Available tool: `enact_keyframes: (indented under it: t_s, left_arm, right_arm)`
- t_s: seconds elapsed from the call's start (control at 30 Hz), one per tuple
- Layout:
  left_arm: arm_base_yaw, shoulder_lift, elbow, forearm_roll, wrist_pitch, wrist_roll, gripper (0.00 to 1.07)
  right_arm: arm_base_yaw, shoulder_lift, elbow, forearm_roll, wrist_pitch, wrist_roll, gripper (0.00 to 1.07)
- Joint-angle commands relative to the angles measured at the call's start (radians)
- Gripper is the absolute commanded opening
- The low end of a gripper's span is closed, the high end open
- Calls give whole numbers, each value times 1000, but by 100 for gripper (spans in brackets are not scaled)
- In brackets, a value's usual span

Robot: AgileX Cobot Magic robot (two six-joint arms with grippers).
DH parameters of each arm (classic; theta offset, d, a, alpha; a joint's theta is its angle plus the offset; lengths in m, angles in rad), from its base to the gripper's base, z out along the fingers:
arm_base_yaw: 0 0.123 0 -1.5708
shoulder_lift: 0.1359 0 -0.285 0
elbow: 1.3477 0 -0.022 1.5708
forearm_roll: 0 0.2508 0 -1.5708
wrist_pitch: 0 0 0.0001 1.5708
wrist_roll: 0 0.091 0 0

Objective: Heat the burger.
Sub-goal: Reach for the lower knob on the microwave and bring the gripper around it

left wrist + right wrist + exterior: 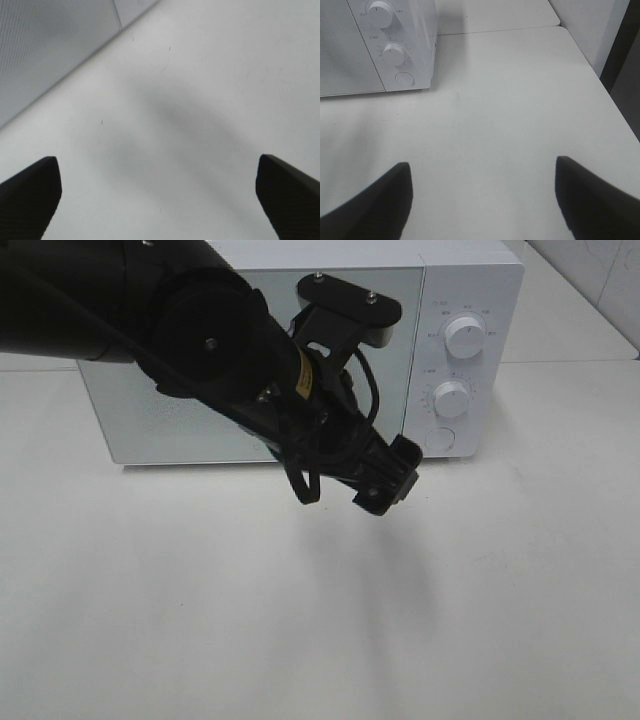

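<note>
Inspector: Found a white worktop (pixel 520 620), broad and plain, with pale wall tile at the far corner. Logged a white microwave (pixel 470 280) at the back, door (pixel 150 410) judged shut.

Clerk: Located the burger?

Inspector: Seen in no view. Cannot say whether shut behind that door or simply off camera.

Clerk: Noted. And the arms?

Inspector: Recorded the left arm (pixel 200 330) reaching across the microwave front, left fingers (pixel 30 190) spread wide above the worktop and gripping nothing. Found the right fingers (pixel 375 200) likewise wide apart and empty, facing the control side of the microwave.

Clerk: Controls?

Inspector: Counted an upper dial (pixel 466 336), a lower dial (pixel 451 398) and a round button (pixel 437 438) beneath.

Clerk: Handling advice for the burger, once found?

Inspector: Judged light, soft and stacked, so liable to squash or shear apart under a hard pinch. Recommend clasping low across the bun's sides, pinning both halves and the filling together. Advise a gentle closure only, and keeping it level throughout the carry.
</note>
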Motion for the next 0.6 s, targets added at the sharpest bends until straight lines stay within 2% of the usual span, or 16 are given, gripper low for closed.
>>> enact_keyframes:
  t_s: [0.03,0.07,0.13,0.4,0.53,0.57,0.6]
  left_arm:
    - [-4,-35,-5,-53,223,4,101]
    - [-4,-35,-5,-53,223,4,101]
    - [-4,-52,-5,-38,344,18,101]
    - [32,-94,-5,-40,500,46,101]
    - [103,-137,-5,-93,567,110,101]
    - [103,-137,-5,-93,567,110,101]
    - [142,-162,-5,-130,570,137,101]
  right_arm:
    - [-5,-27,4,-2,-8,2,75]
    - [-5,-27,4,-2,-8,2,75]
    - [-5,-27,4,-2,-8,3,75]
    - [-5,-27,4,-2,-8,3,75]
    - [-5,-27,4,-2,-8,3,75]
    - [-5,-27,4,-2,-8,3,75]
    - [-5,-27,4,-2,-8,3,75]
